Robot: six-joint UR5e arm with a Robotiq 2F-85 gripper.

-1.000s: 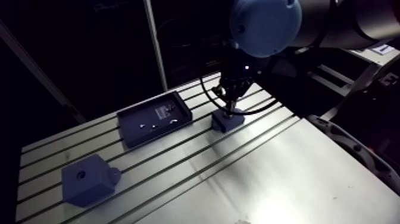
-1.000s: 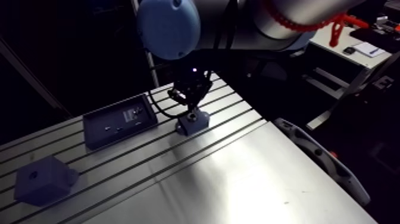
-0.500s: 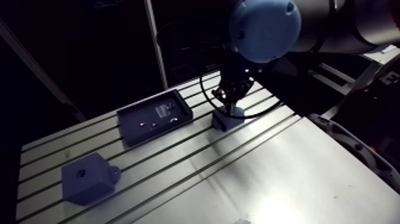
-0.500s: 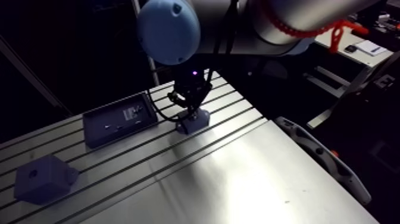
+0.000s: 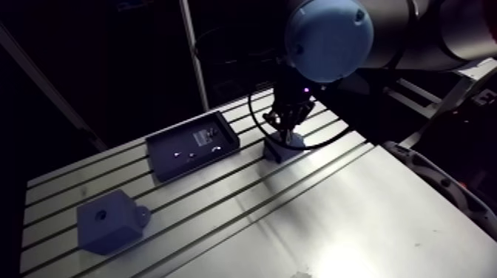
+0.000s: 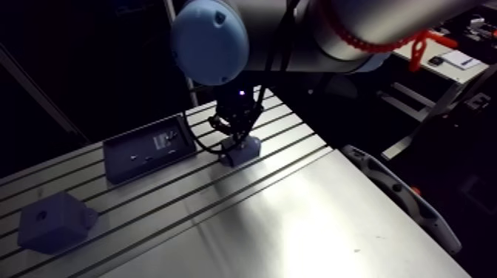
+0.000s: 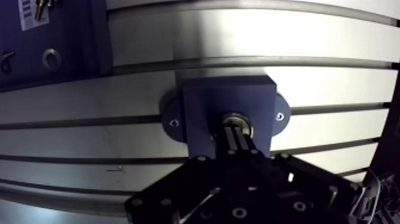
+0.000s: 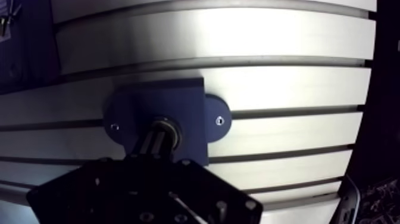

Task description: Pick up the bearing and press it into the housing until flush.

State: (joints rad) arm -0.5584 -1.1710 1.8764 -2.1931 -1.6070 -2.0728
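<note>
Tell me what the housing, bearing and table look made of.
Housing: likely plastic, perhaps printed; matte dark blue with a dull, even surface. Bearing: metal, probably steel; a shiny silvery ring. Table: brushed aluminium; bright streaked sheen, long slots.

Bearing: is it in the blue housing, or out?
In. The bearing sits in the housing, under the shut gripper; whether flush, cannot tell.

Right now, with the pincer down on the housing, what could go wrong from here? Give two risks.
1. The shut pincer bears on a narrow strip of the bearing, so it might tilt in the housing instead of seating flush.
2. The pincer also hides much of the bearing, so flushness is hard to judge.
</note>
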